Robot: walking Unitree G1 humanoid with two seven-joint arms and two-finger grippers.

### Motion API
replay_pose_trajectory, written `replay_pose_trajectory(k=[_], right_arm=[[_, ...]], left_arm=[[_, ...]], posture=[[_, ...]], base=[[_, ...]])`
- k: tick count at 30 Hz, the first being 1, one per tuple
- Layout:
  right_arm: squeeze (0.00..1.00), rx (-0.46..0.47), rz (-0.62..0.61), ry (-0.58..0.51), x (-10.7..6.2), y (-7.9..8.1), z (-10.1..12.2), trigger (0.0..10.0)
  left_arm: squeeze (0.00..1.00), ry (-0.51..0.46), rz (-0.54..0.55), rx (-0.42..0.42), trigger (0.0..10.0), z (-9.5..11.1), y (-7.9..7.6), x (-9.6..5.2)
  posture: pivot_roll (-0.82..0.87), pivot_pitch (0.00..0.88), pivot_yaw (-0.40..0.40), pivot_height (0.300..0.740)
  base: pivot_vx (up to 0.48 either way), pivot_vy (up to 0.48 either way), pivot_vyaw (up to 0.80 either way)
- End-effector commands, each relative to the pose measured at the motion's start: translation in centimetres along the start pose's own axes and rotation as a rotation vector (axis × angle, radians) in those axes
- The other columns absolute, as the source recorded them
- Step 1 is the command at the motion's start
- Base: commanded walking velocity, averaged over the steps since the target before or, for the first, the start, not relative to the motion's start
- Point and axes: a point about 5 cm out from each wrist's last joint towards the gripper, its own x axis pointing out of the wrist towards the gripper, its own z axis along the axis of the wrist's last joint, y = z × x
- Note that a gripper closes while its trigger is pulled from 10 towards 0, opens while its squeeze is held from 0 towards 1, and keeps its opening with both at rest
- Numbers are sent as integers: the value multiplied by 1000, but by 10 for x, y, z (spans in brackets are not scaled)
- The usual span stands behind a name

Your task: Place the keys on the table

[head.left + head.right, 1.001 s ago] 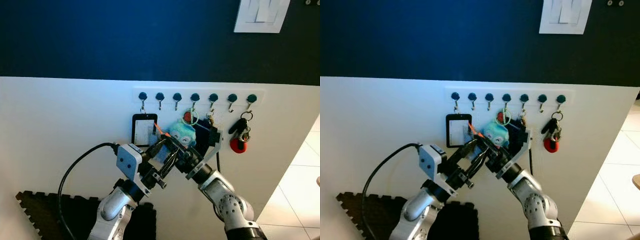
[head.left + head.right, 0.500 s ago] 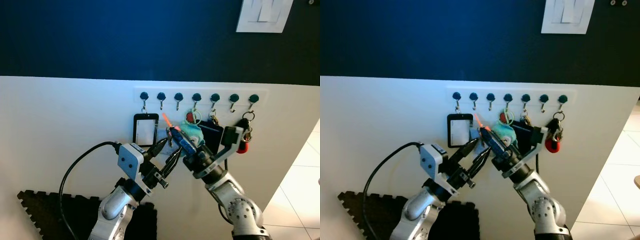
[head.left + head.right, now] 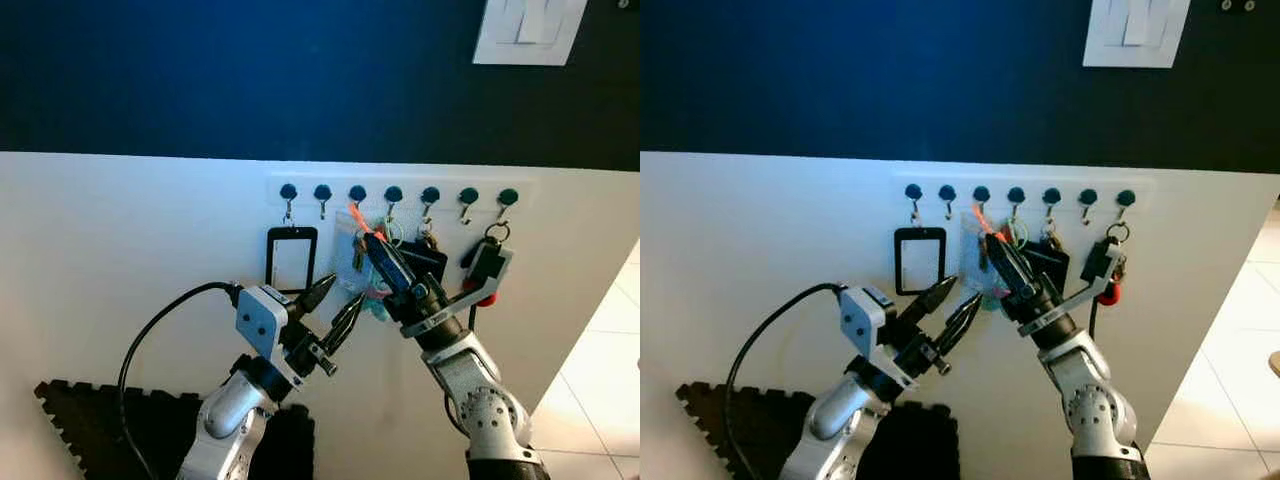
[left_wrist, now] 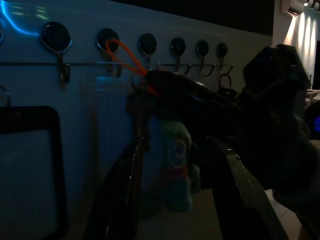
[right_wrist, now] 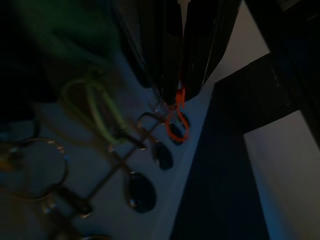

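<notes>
The keys hang on an orange loop together with a clear card pouch. My right gripper is shut on the orange loop, holding the bunch up against the white wall just under the third hook of the hook rail. I cannot tell whether the loop sits on that hook. My left gripper is open, a little below and left of the bunch, its fingers pointing towards a separate teal plush charm without touching it.
A black badge holder hangs from the first hook. A green ring, a black card case and a red fob hang further right. A light switch plate is above; a black foam mat lies below left.
My right gripper has risen and turned its fingers upward, carrying the orange loop up to the hooks; the plush charm still hangs from its own hook. The left gripper has stayed put.
</notes>
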Motion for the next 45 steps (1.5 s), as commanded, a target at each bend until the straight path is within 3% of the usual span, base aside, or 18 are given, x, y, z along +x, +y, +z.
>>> replay_pose_trajectory(k=[1, 17, 35, 45], right_arm=[[0, -20, -41, -5, 0, -5, 0, 10000], [0, -31, -84, 21, 1, -10, -8, 10000], [0, -102, -15, 131, -3, -2, -23, 10000], [0, -122, -7, 94, -3, 0, -17, 10000]], left_arm=[[0, 29, -6, 15, 10000, -3, 1, -2], [0, 33, -11, 15, 10000, -4, -1, -3], [0, 29, -3, 15, 10000, -3, -1, -3], [0, 25, -7, 15, 10000, -3, 0, -2]], posture=[[16, 34, -9, 740], [14, 32, -11, 740], [15, 37, -14, 740], [13, 37, -12, 740]], base=[[0, 0, 0], [0, 0, 0], [0, 0, 0], [0, 0, 0]])
